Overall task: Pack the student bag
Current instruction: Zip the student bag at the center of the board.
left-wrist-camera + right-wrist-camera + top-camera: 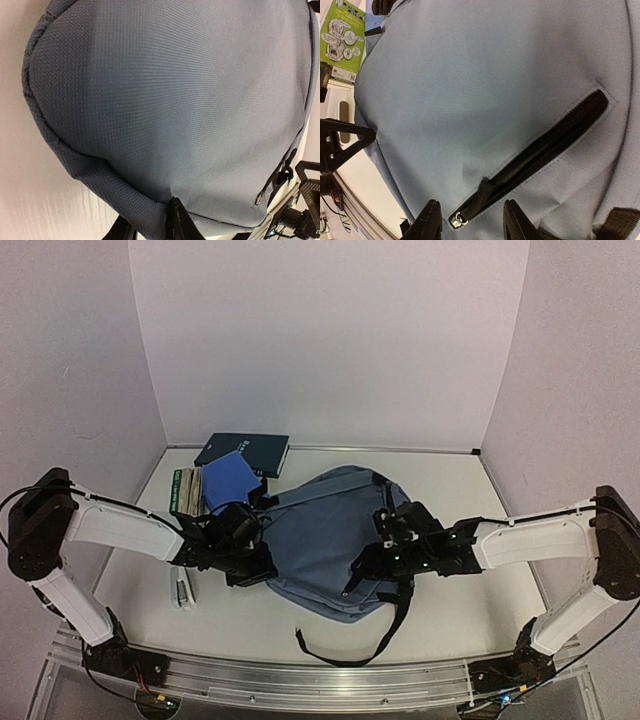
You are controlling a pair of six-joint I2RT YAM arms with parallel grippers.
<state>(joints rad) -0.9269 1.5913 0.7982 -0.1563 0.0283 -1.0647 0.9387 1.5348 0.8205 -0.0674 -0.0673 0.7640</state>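
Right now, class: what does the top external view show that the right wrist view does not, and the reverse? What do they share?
Only the top external view: a dark book by the back wall, the right arm's white forearm, and a black strap's loose end. Only the right wrist view: the pocket zipper's teeth and pull. Both: the blue-grey student bag.

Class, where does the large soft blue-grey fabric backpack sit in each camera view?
Top external: backpack in the centre of the picture.
Left wrist: backpack fills nearly the whole picture.
Right wrist: backpack fills almost everything.
Shared landmark: its black zipper, far right in left wrist, lower centre-right in right wrist.
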